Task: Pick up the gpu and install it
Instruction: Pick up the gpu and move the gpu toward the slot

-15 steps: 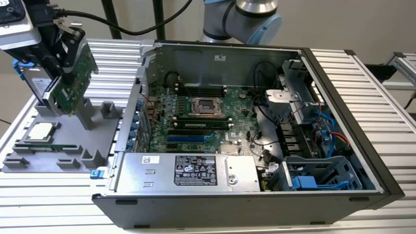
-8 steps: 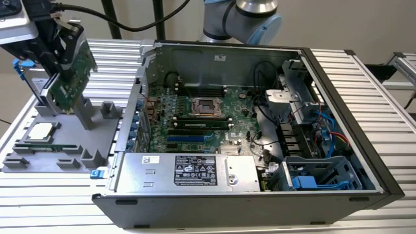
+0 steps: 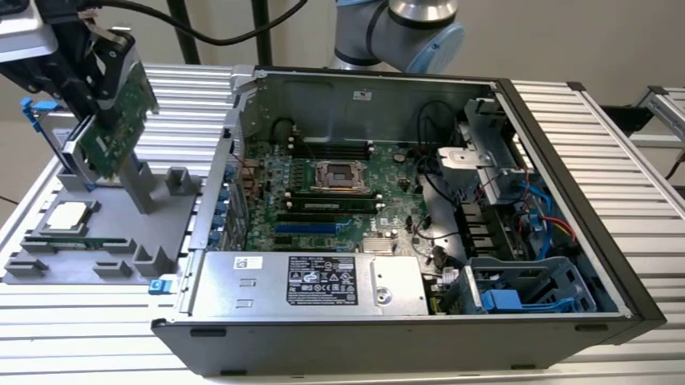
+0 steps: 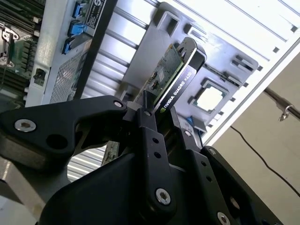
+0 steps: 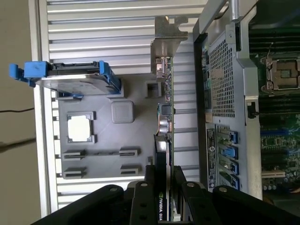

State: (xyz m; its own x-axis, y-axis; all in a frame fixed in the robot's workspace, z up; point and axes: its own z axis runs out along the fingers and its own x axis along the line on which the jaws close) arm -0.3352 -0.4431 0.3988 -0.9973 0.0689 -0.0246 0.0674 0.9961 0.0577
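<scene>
Count: 1 green card (image 3: 115,120), 1 gripper (image 5: 164,171), 1 computer case (image 3: 374,341), 1 grey tray (image 3: 160,233), 1 square chip (image 3: 67,215), 1 hard drive (image 5: 70,79), 1 power supply box (image 3: 310,281), 1 processor socket (image 3: 342,175).

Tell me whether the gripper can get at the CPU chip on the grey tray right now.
Probably not: the gripper is shut on the gpu, though nothing covers the CPU chip.

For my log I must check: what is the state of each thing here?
claw: shut on gpu
gpu: held, tilted, outside the case
case: open, side off
CPU: lying in tray
hard drive: standing on edge in tray
socket: empty
</scene>
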